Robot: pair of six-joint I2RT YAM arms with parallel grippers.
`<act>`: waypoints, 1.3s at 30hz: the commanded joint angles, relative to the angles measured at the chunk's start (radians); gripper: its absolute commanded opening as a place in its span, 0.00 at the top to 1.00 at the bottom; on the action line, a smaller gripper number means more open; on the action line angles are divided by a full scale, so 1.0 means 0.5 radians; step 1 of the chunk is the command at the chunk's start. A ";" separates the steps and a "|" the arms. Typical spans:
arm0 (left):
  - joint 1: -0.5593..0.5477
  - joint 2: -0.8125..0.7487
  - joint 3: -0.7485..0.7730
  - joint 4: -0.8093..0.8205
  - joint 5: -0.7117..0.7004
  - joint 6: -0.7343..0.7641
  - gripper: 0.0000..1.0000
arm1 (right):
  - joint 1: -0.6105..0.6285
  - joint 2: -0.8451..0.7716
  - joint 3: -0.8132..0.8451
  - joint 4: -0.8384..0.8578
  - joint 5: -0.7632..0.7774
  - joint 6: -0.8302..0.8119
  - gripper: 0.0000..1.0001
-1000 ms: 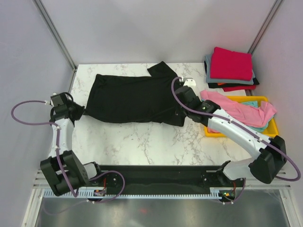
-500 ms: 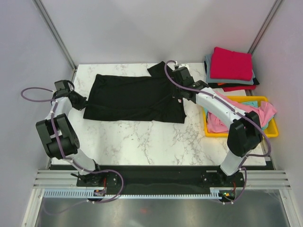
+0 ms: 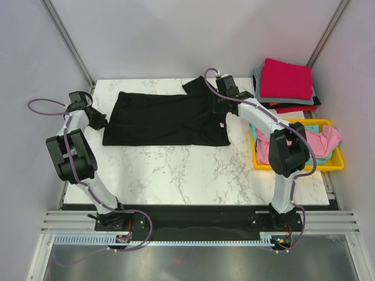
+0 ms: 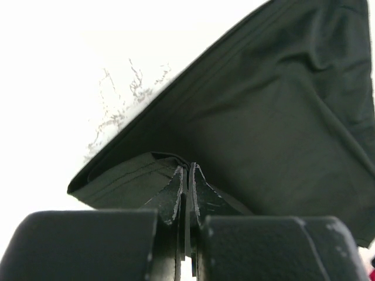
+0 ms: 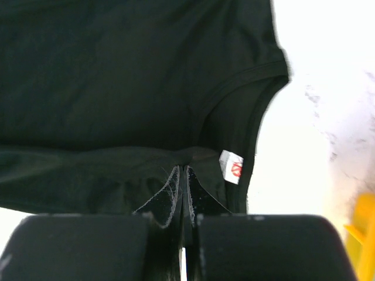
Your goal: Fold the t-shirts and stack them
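A black t-shirt [image 3: 164, 120] lies spread flat across the far half of the marble table. My left gripper [image 3: 98, 120] is shut on its left edge; in the left wrist view the jaws [image 4: 188, 168] pinch a fold of black cloth [image 4: 275, 117]. My right gripper [image 3: 219, 109] is shut on the shirt's right end near the collar. In the right wrist view the fingertips [image 5: 184, 170] clamp black fabric [image 5: 117, 76] beside a small white neck label [image 5: 231, 166]. Other t-shirts sit folded at the back right, a red one [image 3: 286, 79] on top of a grey one [image 3: 257, 81].
A yellow tray [image 3: 296, 164] stands at the right edge, holding a crumpled pink shirt [image 3: 323, 138] and a teal one [image 3: 310, 127]. Grey walls close in the table on the left, back and right. Bare marble [image 3: 176, 175] lies in front of the black shirt.
Both grippers have moved away from me toward the far side, carrying the shirt's gripped ends with them. The black shirt now looks narrower front to back.
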 commanded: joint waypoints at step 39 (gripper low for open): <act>-0.075 -0.585 -1.031 0.560 -0.330 -0.341 0.26 | -0.250 -0.312 -1.124 0.423 -0.668 0.322 0.31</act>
